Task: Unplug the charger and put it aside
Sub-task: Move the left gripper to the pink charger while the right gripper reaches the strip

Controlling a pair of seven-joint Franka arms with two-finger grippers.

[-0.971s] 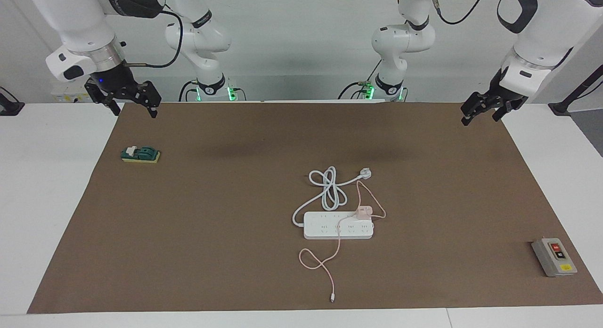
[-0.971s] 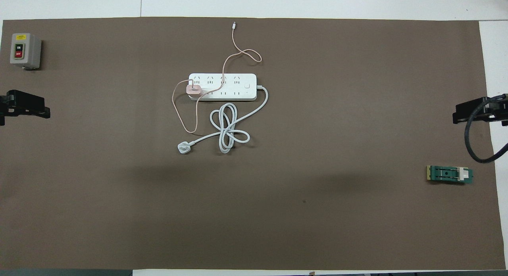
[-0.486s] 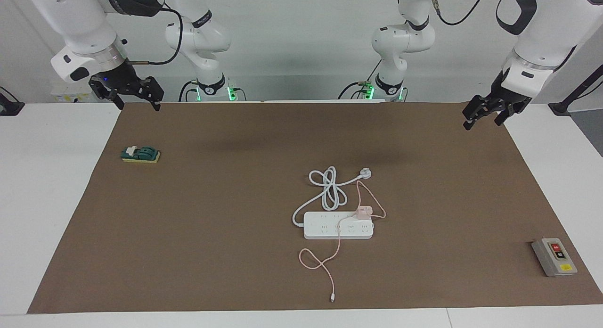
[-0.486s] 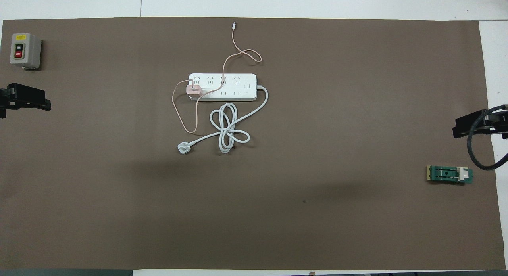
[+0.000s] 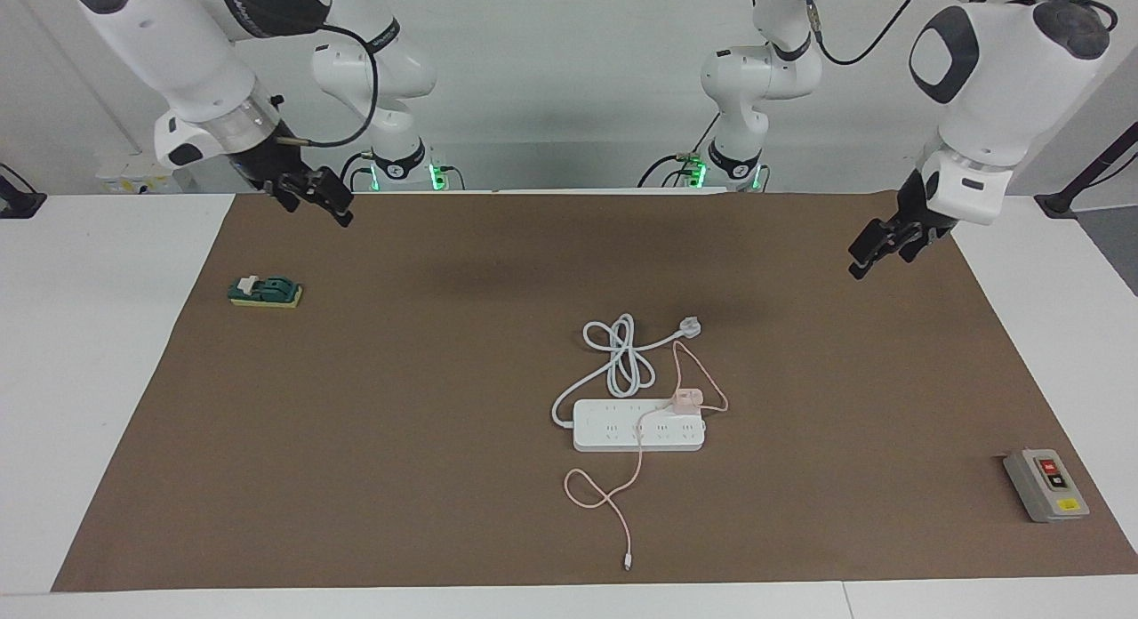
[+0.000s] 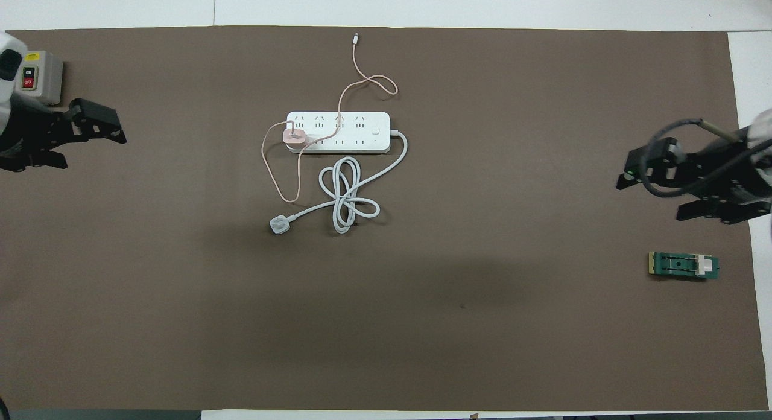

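The pale pink charger (image 5: 685,399) (image 6: 294,136) sits plugged into the white power strip (image 5: 613,432) (image 6: 353,130), at the strip's end toward the left arm. Its thin pink cable (image 5: 613,496) (image 6: 362,82) loops across the strip and ends in a small connector (image 5: 628,564) (image 6: 356,38) farther from the robots. My left gripper (image 5: 876,259) (image 6: 93,149) hangs open and empty over the mat's edge at the left arm's end. My right gripper (image 5: 316,205) (image 6: 650,200) hangs open and empty over the mat at the right arm's end. Both are well away from the charger.
The strip's thick white cord (image 5: 622,361) (image 6: 347,200) lies coiled nearer the robots, ending in a white plug (image 5: 689,326) (image 6: 278,225). A grey switch box (image 5: 1045,486) (image 6: 37,76) stands at the left arm's end. A green block (image 5: 265,291) (image 6: 683,266) lies at the right arm's end.
Both grippers have swung inward from the table's ends and now hang over the brown mat. Charger, strip and cords have not moved.
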